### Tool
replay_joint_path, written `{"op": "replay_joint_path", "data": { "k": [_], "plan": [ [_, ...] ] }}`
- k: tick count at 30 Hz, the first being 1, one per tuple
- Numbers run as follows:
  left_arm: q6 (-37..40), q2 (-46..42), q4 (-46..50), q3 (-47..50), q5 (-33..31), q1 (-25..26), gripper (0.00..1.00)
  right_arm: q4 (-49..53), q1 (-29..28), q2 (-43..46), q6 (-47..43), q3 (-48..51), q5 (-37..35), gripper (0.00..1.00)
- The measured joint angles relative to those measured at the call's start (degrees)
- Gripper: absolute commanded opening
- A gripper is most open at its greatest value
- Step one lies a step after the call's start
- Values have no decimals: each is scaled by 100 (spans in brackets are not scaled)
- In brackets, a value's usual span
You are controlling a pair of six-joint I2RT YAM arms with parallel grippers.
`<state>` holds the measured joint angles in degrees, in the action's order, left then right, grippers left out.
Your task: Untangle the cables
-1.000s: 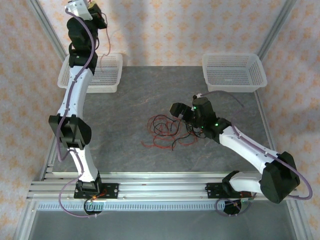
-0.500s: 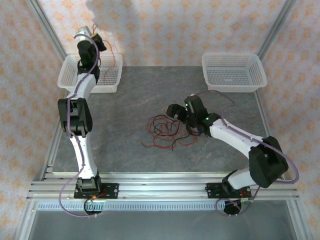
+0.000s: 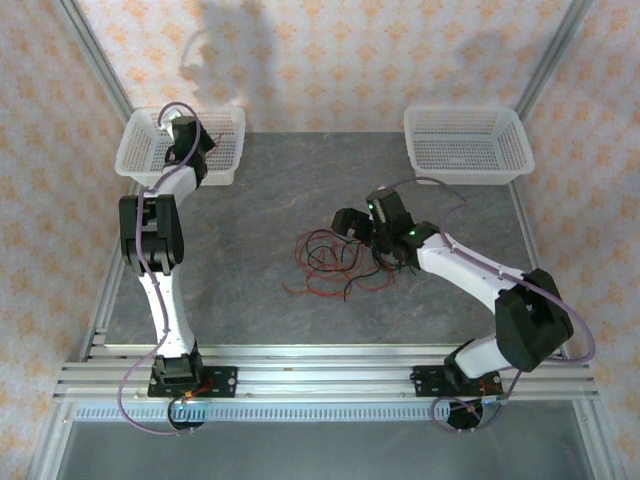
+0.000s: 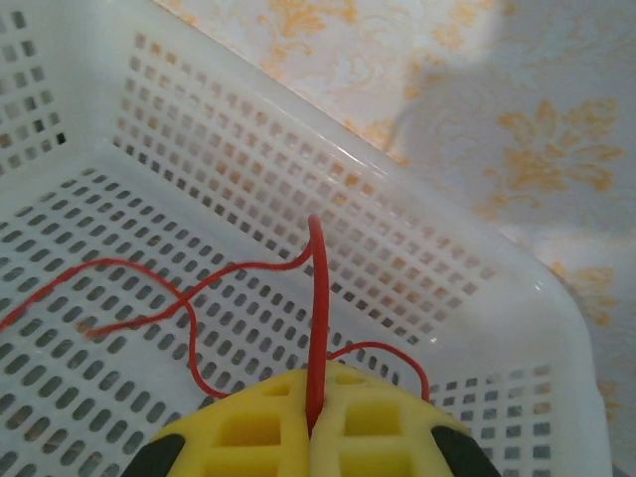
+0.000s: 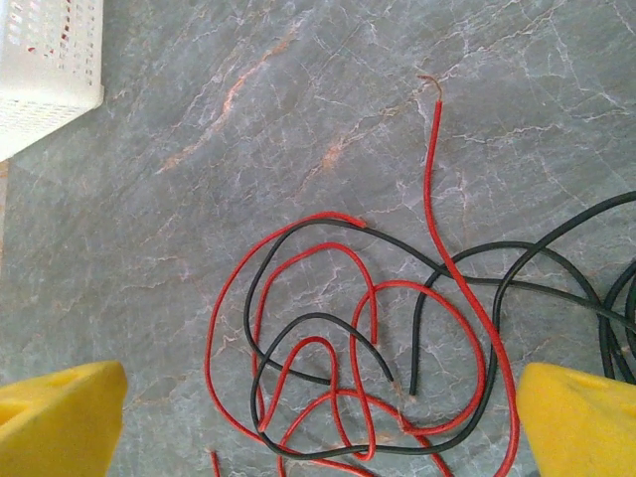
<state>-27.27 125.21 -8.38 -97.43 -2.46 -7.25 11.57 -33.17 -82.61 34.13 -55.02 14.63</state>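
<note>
Your left claw (image 3: 186, 133) reaches into the left basket (image 3: 225, 165) at the far left corner of the surface (image 3: 250, 220). In its wrist view that claw (image 4: 312, 422) is clamped tight on a red cable (image 4: 318, 288). The strand comes out of the seam between the two yellow pads (image 4: 238, 432), runs forward and hooks over. It then trails off to the left in loose curves over the basket's perforated floor. A second short red loop shows just right of the pads. The basket's wall (image 4: 397, 248) stands close ahead of the claw.

Your right claw (image 3: 352, 222) sits at the right edge of the cables (image 3: 325, 262), which lie in a loose pile near the middle of the surface. From above you cannot tell whether it touches them.

In its own wrist view the right claw (image 5: 318, 437) is spread wide and grips nothing. One yellow finger (image 5: 60, 422) sits at the bottom left and the other at the bottom right. The tangle lies flat on the grey surface (image 5: 199, 149) between and ahead of them.

There the cables (image 5: 348, 348) are red and black loops crossing over one another. One red end stretches away from the knot toward the far side, and its tip lies free on the stone. Several black strands run off the right edge.

A white basket corner (image 5: 50, 70) shows at the top left of that view, well apart from the tangle. The right basket (image 3: 465, 140) stands at the far right corner, also well apart from the pile.
</note>
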Motion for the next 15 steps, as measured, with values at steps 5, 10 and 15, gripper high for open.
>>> {"op": "replay_joint_path", "data": {
  "k": [5, 10, 15],
  "plan": [
    [-223, 715, 1582, -2022, 0, 0, 53, 179, 0, 160, -44, 17, -2, 100],
    [-409, 1045, 2763, -2983, 304, 0, 68, 363, 0, 306, -111, 24, -7, 100],
    [-614, 1043, 3447, -3080, 466, -4, 69, 538, 0, 496, -177, 107, -9, 100]
  ]
}}
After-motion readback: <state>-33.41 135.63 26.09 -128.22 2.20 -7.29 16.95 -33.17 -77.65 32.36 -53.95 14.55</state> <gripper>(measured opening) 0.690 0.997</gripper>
